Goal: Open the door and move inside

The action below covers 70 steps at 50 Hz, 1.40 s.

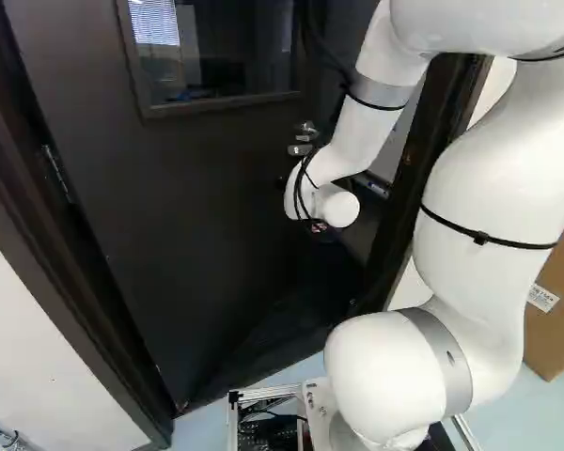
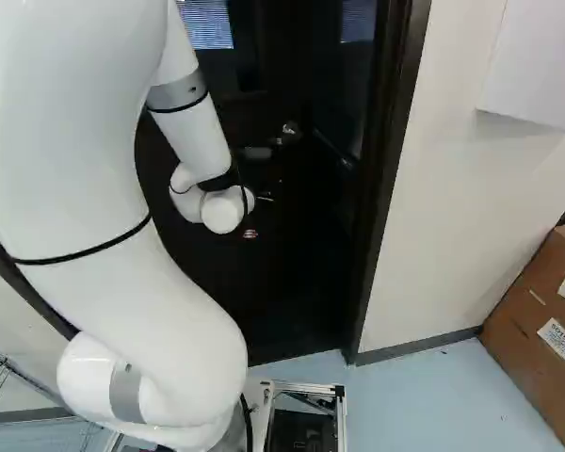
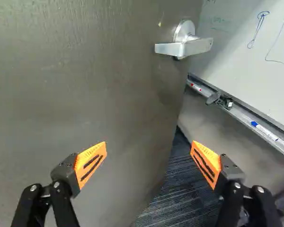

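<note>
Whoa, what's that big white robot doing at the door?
The white robot arm is reaching toward a dark door that stands partly open. Its gripper is open and holds nothing; the silver handle is ahead of it. Past the door's edge is a whiteboard. The robot isn't inside yet.

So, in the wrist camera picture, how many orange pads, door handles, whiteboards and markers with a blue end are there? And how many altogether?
Orange pads: 2
Door handle: 1
Whiteboard: 1
Marker with a blue end: 1
Total: 5
</note>
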Available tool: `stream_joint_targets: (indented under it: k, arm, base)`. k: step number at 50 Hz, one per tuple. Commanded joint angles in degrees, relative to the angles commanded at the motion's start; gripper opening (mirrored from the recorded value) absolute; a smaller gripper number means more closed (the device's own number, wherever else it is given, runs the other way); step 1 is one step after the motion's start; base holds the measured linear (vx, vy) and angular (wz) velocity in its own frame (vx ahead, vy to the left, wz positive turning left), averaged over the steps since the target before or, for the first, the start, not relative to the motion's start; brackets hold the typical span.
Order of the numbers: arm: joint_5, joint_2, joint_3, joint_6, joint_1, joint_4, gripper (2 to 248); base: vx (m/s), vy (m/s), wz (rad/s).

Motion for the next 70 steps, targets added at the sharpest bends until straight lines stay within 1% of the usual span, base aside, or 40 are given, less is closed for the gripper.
stream_joint_targets:
  k: [16,42,70]
  arm:
    - [-0.31,-1.96,-2.16,0.0,1.86,2.37,247]
    - [-2.21,-4.92,-5.49,0.0,5.08,7.27,247]
    - [-3.82,-7.51,-8.5,0.0,8.42,11.19,247]
  base:
    - [0.0,0.0,0.0]
    - [0.0,0.0,0.0]
    - [0.0,0.0,0.0]
